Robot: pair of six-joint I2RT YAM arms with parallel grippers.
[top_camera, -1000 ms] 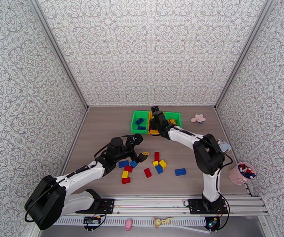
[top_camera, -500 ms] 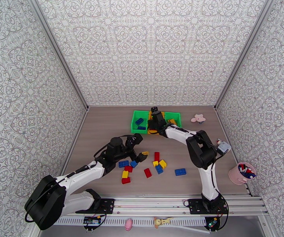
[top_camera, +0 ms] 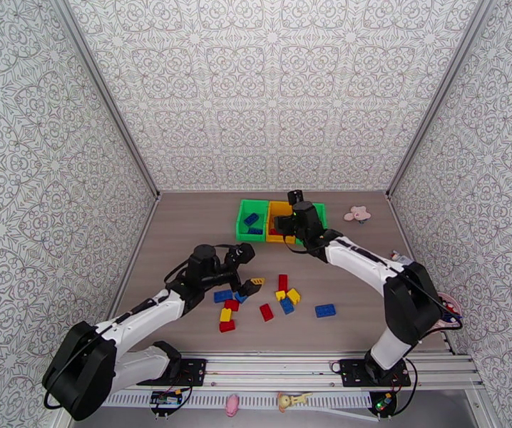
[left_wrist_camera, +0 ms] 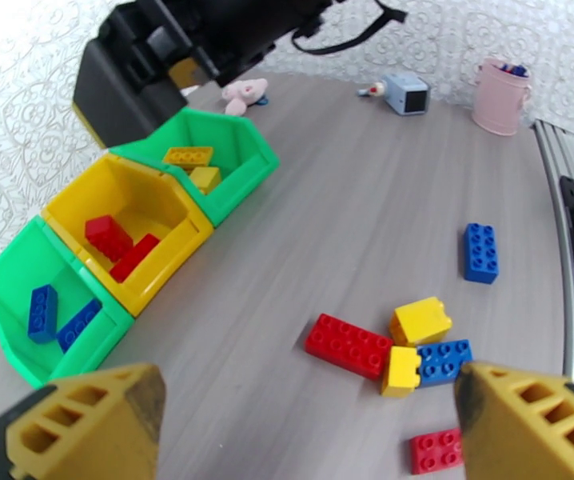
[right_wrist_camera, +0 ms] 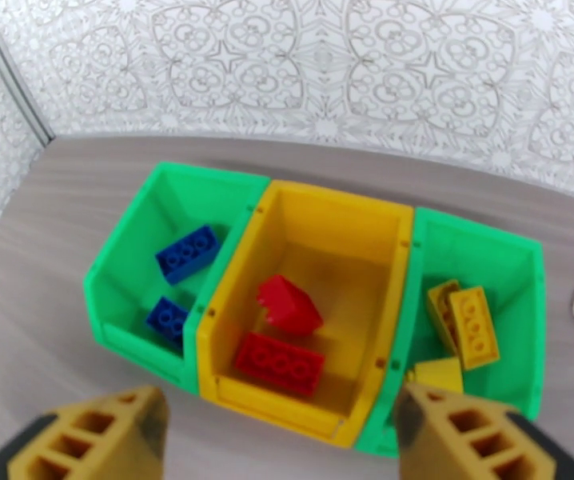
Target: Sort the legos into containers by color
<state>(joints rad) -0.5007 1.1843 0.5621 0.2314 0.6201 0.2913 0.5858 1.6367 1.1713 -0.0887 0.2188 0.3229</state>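
My right claw (right_wrist_camera: 283,432) has just opened and holds nothing. The red lego (right_wrist_camera: 288,304) now sits tilted in the yellow bin (right_wrist_camera: 339,198) right below it, by 1 other red lego (right_wrist_camera: 279,363). The loose legos (left_wrist_camera: 348,346) lie under my wide-open left claw (left_wrist_camera: 311,426).

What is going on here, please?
Bricks are being sorted by colour. The right gripper hangs open above the yellow bin, which holds two red bricks; blue bricks lie in the left green bin, yellow bricks in the right green bin. The left gripper, open, hovers over the loose bricks.
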